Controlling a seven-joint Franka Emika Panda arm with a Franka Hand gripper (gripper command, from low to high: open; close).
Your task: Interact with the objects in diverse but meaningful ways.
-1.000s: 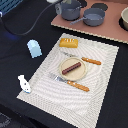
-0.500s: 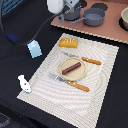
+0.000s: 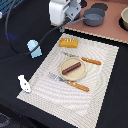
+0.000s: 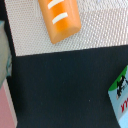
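The ridged yellow-orange bread block lies at the far edge of the pale placemat. The dark brown sausage lies on a small round plate in the mat's middle. The pale blue milk carton and the small white bottle-like figure stand on the dark table at the exterior view's left. My gripper hangs above and just behind the bread block; a fingertip shows below it. The wrist view shows the bread block from above and a pale blue printed thing at the edge.
An orange-handled knife and fork flank the plate. A grey pot and another pot stand on the pinkish board behind the mat. A black cable loops across the table on the exterior view's left.
My gripper has come slightly lower, over the bread block. The objects have not moved.
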